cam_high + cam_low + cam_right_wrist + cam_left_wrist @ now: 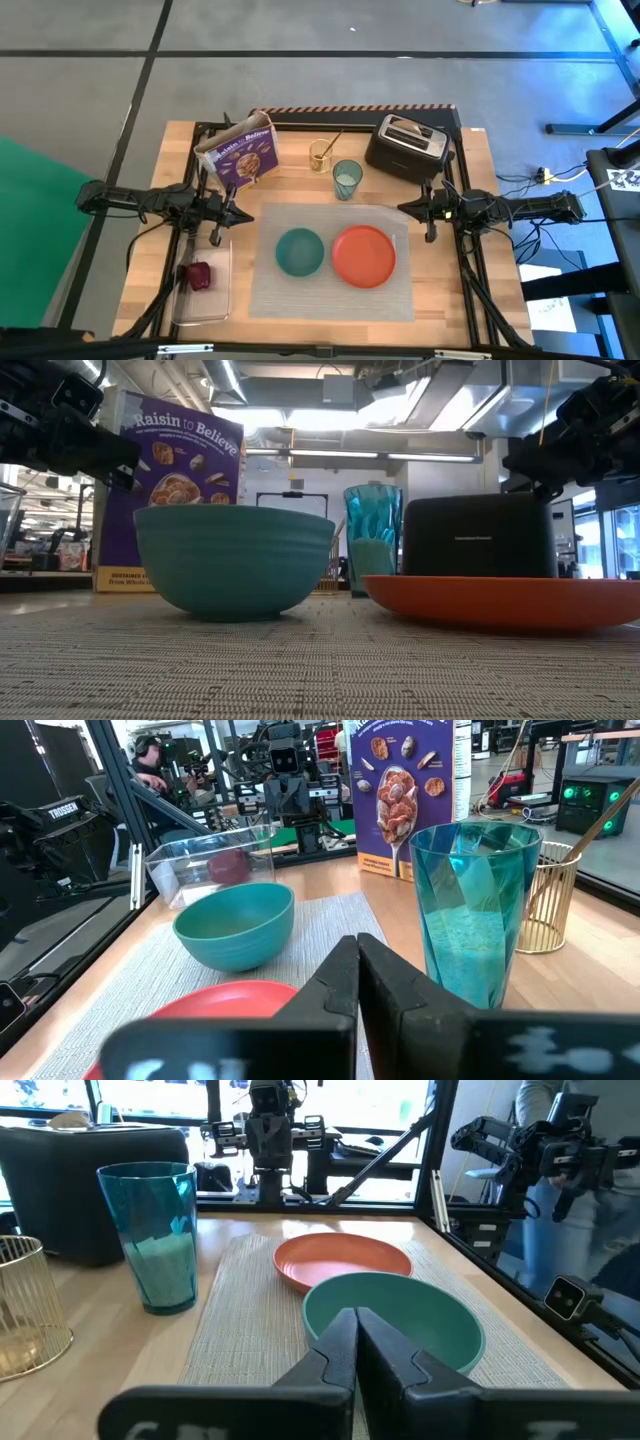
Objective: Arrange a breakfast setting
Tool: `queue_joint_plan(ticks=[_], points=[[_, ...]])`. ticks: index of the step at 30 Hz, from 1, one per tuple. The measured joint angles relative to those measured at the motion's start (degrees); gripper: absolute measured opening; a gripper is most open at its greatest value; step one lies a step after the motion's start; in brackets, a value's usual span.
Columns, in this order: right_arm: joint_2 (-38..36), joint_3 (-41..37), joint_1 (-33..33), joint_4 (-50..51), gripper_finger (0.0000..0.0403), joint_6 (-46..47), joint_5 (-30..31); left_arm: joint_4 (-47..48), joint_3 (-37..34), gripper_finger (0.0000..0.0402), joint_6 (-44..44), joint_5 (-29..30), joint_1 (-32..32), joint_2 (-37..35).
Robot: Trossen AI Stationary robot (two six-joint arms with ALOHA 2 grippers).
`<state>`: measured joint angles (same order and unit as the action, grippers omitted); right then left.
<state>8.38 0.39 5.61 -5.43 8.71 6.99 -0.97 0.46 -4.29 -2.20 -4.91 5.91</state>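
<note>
A teal bowl (pixel 299 251) and an orange-red plate (pixel 363 256) stand side by side on the grey placemat (pixel 330 300). The translucent teal cup (pixel 346 179) stands on the wood just past the mat's far edge. A gold spoon (pixel 331 142) leans in a gold wire holder (pixel 320 157). A dark-red fruit (pixel 198 276) lies in the clear tray (pixel 205 305). My left gripper (pixel 243 213) is shut and empty, in the air at the mat's left far corner. My right gripper (pixel 405 209) is shut and empty at the mat's right far corner. I see no bagel for sure.
A black toaster (pixel 407 147) stands at the far right, with a tan thing showing at its top (pixel 70 1120). A purple cereal box (pixel 240 152) stands at the far left. People show beyond the table in the wrist views.
</note>
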Motion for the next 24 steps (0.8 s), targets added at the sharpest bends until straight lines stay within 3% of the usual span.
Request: queue_joint_plan(ticks=[7, 11, 14, 20, 24], points=[[0.0, 0.0, 0.0, -0.1, 0.0001, -0.6, 0.1, 0.0, 0.0, 0.0, 0.0, 0.0, 0.0, 0.0], [0.1, 0.0, 0.0, -3.7, 0.0001, -18.1, 5.5, 0.0, 0.0, 0.0, 0.0, 0.0, 0.0, 0.0], [0.0, 0.0, 0.0, -5.0, 0.0001, -22.7, 7.1, 0.0, 0.0, 0.0, 0.0, 0.0, 0.0, 0.0], [0.0, 0.0, 0.0, -5.3, 0.0001, -21.3, 7.2, 0.0, 0.0, 0.0, 0.0, 0.0, 0.0, 0.0], [0.0, 0.0, 0.0, -7.6, 0.0001, -7.0, 4.7, 0.0, 0.0, 0.0, 0.0, 0.0, 0.0, 0.0]])
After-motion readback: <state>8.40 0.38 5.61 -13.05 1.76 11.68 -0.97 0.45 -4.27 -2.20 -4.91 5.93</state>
